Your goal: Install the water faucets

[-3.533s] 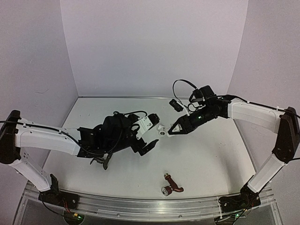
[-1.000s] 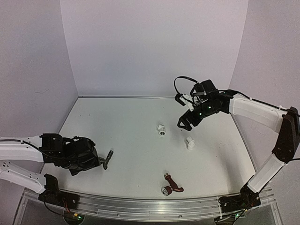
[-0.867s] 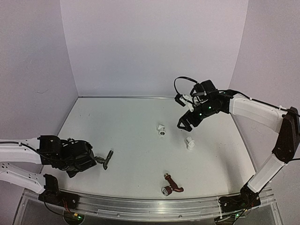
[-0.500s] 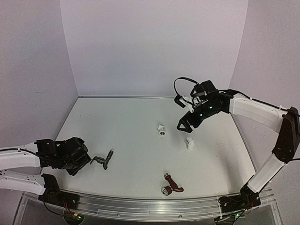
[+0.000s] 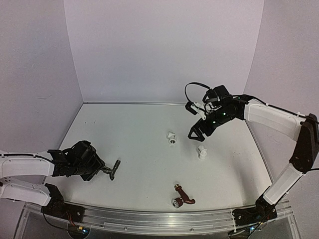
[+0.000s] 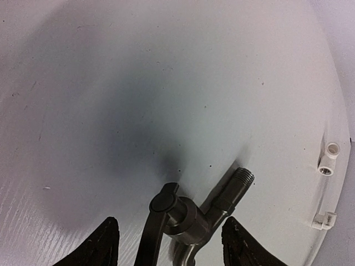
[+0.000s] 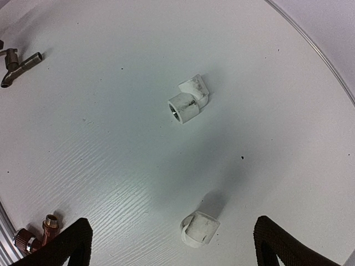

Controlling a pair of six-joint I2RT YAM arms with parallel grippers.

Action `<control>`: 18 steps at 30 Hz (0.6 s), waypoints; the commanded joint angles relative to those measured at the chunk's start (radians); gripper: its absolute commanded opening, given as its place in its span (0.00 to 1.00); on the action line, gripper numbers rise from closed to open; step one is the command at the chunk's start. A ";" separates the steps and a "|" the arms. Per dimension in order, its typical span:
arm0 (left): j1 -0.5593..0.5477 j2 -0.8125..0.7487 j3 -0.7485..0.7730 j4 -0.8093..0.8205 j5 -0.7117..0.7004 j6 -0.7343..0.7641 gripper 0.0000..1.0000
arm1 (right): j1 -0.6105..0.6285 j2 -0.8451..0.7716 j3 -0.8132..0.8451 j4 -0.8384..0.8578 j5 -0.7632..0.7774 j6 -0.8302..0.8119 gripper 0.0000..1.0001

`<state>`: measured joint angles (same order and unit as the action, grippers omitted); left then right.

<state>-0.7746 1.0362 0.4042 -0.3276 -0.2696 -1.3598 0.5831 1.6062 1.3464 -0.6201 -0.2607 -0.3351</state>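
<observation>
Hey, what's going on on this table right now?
Two robot arms are partway through a faucet-installing job. The left gripper is down at the table, open, with the dark grey faucet lying between its fingers, not clamped. The right gripper hovers open and empty over a white elbow fitting and a second elbow fitting. The reddish-brown faucet lies alone near the front edge. Nothing is joined yet.

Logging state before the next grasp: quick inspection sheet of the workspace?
Surface: white table, a few dark specks.
Job's things: dark faucet lying flat at left; red-brown faucet lying near the front edge.
Clutter: two white elbow fittings, apart.
Grippers: left gripper open, either side of the dark faucet; right gripper open, empty, over the fittings.
Cables: black loop at the right wrist.
Surroundings: plain walls, metal rail in front.
</observation>
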 commanded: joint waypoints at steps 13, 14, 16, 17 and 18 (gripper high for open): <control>0.058 0.214 -0.049 0.386 0.083 0.038 0.50 | 0.001 -0.022 0.036 -0.025 -0.012 -0.002 0.98; 0.062 0.217 -0.056 0.397 0.081 0.037 0.49 | 0.002 -0.023 0.037 -0.026 -0.012 -0.004 0.98; 0.073 0.220 -0.068 0.414 0.074 0.032 0.46 | 0.001 -0.025 0.038 -0.027 -0.016 -0.005 0.98; 0.078 0.223 -0.075 0.429 0.074 0.032 0.44 | 0.001 -0.026 0.039 -0.028 -0.017 -0.005 0.98; 0.083 0.228 -0.080 0.442 0.074 0.034 0.43 | 0.001 -0.026 0.039 -0.029 -0.019 -0.006 0.98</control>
<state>-0.7123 1.2471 0.3459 0.0235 -0.1930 -1.3334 0.5831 1.6060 1.3466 -0.6365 -0.2644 -0.3361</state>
